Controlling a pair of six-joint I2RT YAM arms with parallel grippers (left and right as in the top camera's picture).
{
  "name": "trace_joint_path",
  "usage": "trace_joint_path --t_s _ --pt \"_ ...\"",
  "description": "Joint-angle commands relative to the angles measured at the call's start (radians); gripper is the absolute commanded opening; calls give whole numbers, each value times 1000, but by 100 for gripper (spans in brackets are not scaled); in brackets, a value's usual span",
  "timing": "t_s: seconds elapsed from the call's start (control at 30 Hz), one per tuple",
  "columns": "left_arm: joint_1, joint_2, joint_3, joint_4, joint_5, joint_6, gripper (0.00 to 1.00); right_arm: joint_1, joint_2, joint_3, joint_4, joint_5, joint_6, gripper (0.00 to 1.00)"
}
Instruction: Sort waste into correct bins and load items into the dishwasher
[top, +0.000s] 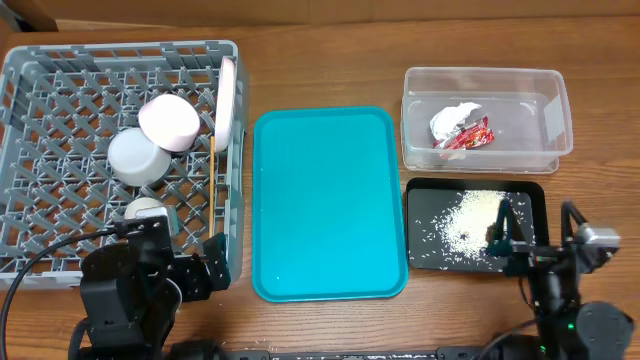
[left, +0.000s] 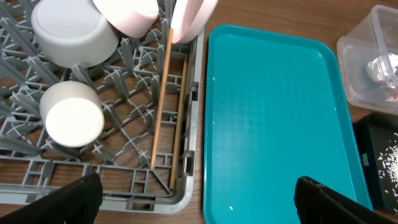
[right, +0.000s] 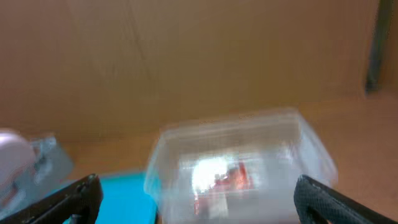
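Both left gripper (left: 199, 205) and right gripper (right: 199, 202) hang spread, empty, at the near edge. I'd guess that's because the wrapper (top: 462, 130) sits in the tub (top: 480, 71) and rice (top: 470, 215) on the black tray (top: 535, 200).

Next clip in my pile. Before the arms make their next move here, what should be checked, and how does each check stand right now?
1. Left gripper open, holding nothing: ok.
2. Right gripper open, holding nothing: ok.
3. Plate, bowl, cup, pinkish dish and chopsticks all inside the dish rack: ok.
4. Snack wrapper inside the clear tub: ok.
5. Rice lying on the black tray: ok. Stray grains elsewhere: cannot tell.
6. Nothing left on the teal tray: ok.
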Motion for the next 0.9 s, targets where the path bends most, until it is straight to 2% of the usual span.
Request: trace_joint_path --t_s 0.0,0.13,0.23,0.37,0.47,0.63,0.87 --pt "5 -7 -5 1 14 -10 100 3 -52 -157 202 -40 0 100" --pt "5 -7 -5 1 14 -10 100 17 -66 -274 404 -19 -1 100" --pt "5 -7 -5 1 14 -10 100 48 -66 -314 449 26 -4 100" --pt "5 -7 -5 1 14 -10 100 100 -66 -344 435 116 -4 100" --pt "5 -7 -5 1 14 -10 100 113 -66 -381 433 117 -3 100" --pt "5 -7 -5 1 14 -10 100 129 -66 -383 290 117 -3 100" --pt "5 -7 -5 1 14 -10 100 129 -66 -383 290 118 -3 100"
